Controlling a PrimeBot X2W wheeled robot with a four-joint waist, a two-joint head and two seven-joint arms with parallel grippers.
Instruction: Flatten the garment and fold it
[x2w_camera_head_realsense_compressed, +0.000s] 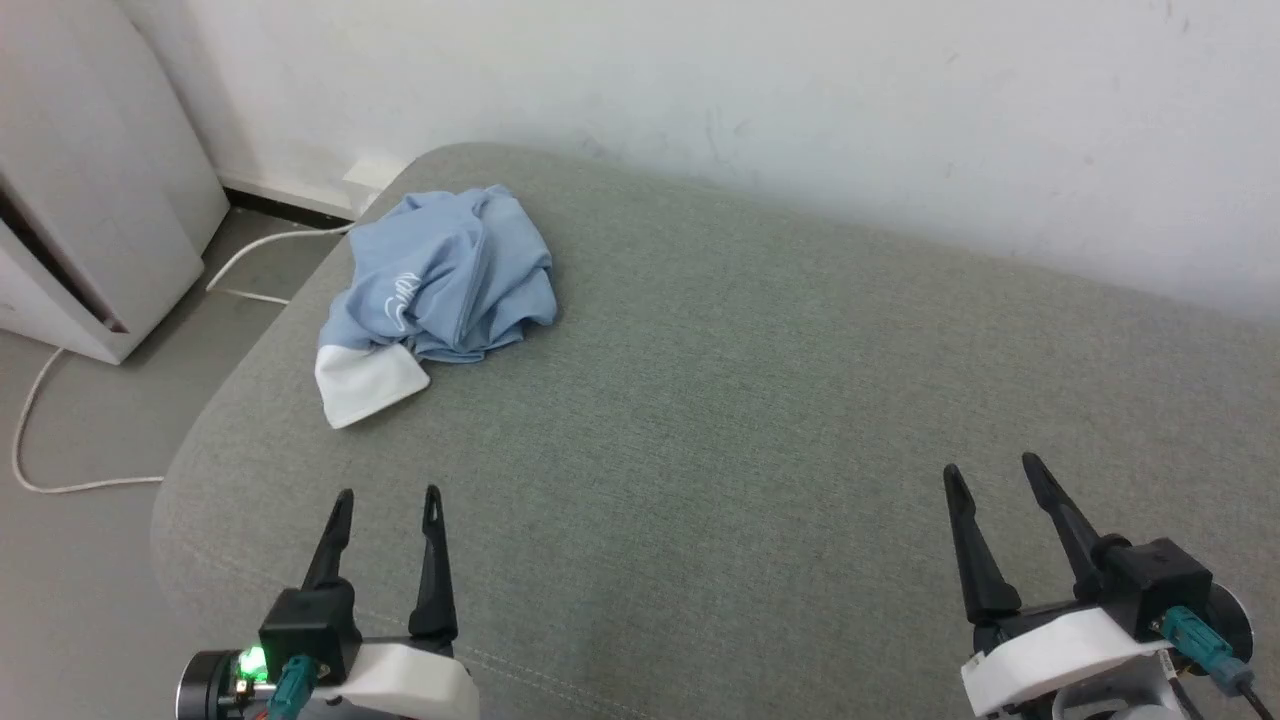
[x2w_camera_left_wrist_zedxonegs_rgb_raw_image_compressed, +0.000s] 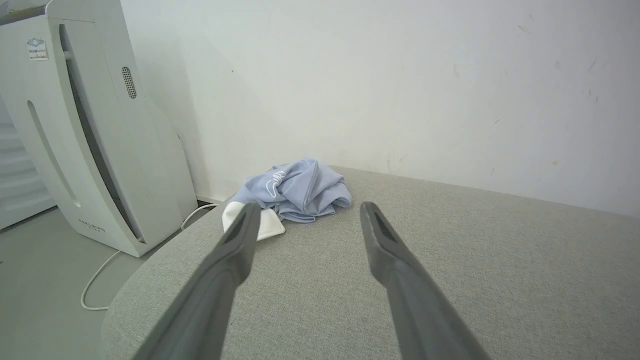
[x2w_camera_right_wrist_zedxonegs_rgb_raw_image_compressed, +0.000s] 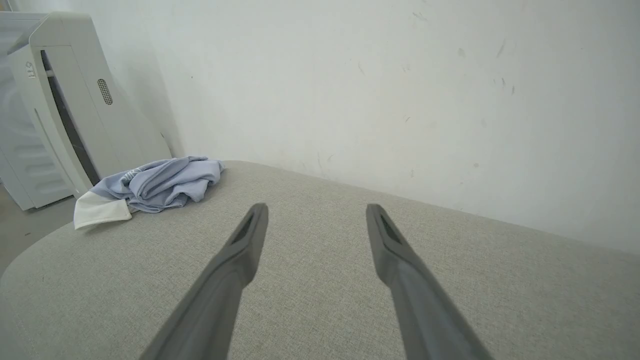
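Garment (x2w_camera_head_realsense_compressed: 450, 275) crumpled on grey cushion (x2w_camera_head_realsense_compressed: 750, 400), near white appliance (x2w_camera_head_realsense_compressed: 90, 200).

Wide grey-green cushion (x2w_camera_head_realsense_compressed: 760, 420) front and centre, woven fabric, rounded corner at the left — pale scuffed wall (x2w_camera_head_realsense_compressed: 800, 90) right behind it. Off to the left, a tall white appliance (x2w_camera_head_realsense_compressed: 90, 200) stands on the grey floor (x2w_camera_head_realsense_compressed: 80, 560), a white cable (x2w_camera_head_realsense_compressed: 100, 485) looping beside it.

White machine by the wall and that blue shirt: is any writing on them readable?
No text can be read.
Sticker near the top of the white appliance: too blurred.
Small lettering low on its front: too small.
White outline logo on the garment: a curved mark, no legible letters.
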